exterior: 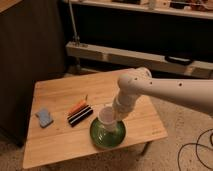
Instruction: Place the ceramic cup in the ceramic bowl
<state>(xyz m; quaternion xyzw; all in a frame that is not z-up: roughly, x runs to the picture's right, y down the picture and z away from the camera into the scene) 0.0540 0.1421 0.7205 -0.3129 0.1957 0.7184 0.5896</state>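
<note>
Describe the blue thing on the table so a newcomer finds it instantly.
On the wooden table, look to the far left edge, away from the claw holding the ceramic cup over the ceramic bowl. The small blue pad lies alone there, the table's only blue item.

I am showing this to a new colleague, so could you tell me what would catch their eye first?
Most striking is the big white arm reaching in from the right, its gripper with the pale cup just above the green bowl at the wooden table's front edge. Left of the bowl lie an orange and black bundle and a blue sponge.
</note>
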